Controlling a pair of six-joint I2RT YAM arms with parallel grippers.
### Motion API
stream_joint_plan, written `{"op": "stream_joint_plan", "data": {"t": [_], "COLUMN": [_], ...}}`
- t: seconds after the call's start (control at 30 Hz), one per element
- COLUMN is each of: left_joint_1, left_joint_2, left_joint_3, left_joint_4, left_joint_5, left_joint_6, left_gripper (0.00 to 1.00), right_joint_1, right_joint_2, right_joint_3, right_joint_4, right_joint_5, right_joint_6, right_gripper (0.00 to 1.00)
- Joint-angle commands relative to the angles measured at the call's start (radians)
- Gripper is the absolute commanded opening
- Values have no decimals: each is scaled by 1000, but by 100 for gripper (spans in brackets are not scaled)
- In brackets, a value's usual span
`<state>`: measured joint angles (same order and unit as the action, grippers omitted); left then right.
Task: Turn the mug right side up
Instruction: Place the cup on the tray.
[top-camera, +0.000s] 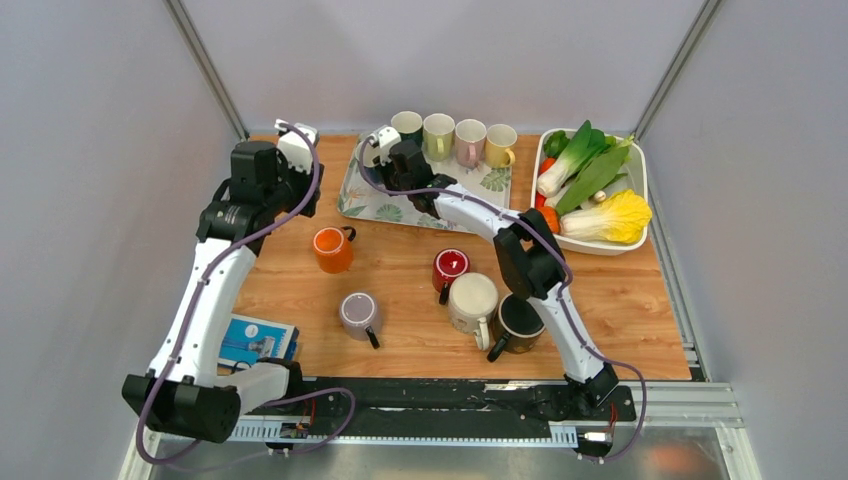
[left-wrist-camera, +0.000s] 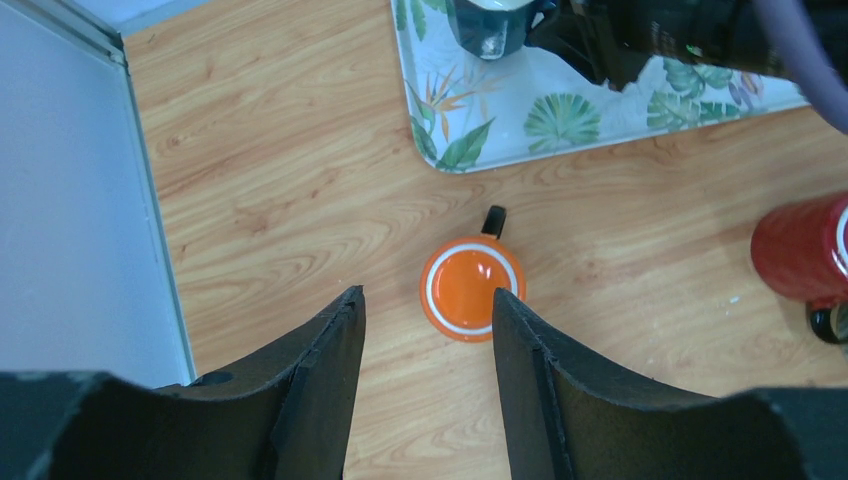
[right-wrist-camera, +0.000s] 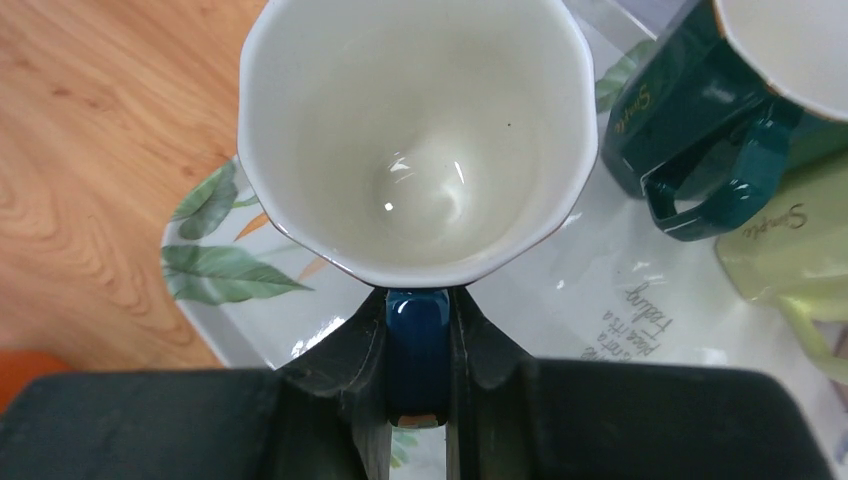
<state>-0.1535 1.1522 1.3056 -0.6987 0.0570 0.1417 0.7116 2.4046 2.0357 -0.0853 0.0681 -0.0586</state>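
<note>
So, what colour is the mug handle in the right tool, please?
The handle is dark blue, clearest in the right wrist view.

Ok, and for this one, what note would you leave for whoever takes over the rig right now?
The left claw is open and empty, above the orange mug, which stands on the table and looks bottom-up.
The right claw is shut on the blue mug by its handle, mouth toward the wrist camera, over the left end of the leaf-print tray.
Done: four mugs stand upright along the tray's back edge; the blue mug looks turned.
Left: set the blue mug down and release it, then probably turn the orange mug.
</note>
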Motion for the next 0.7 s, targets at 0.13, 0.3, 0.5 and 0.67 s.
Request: {"op": "stream_joint_plan", "data": {"t": [0.13, 0.3, 0.5, 0.67], "left_joint_1": [78, 122, 131, 131], "left_joint_2": [-172, -200, -178, -128], "left_joint_3": [-68, -87, -95, -121], "left_joint_4": [-107, -151, -130, -55], "left_joint_5": [35, 119, 171, 248], "left_joint_6": [80, 76, 81, 40], "left_gripper": [57, 56, 56, 56], "right_joint_1": [0, -1, -5, -24], "right_joint_2": [145, 217, 208, 158], "right_joint_3": [267, 342, 319, 294], "right_joint_4": [162, 197, 179, 124], "right_joint_5": [165, 163, 147, 87], "right_joint_6": [165, 167, 168, 184], "right_gripper": [0, 3, 49, 59]}}
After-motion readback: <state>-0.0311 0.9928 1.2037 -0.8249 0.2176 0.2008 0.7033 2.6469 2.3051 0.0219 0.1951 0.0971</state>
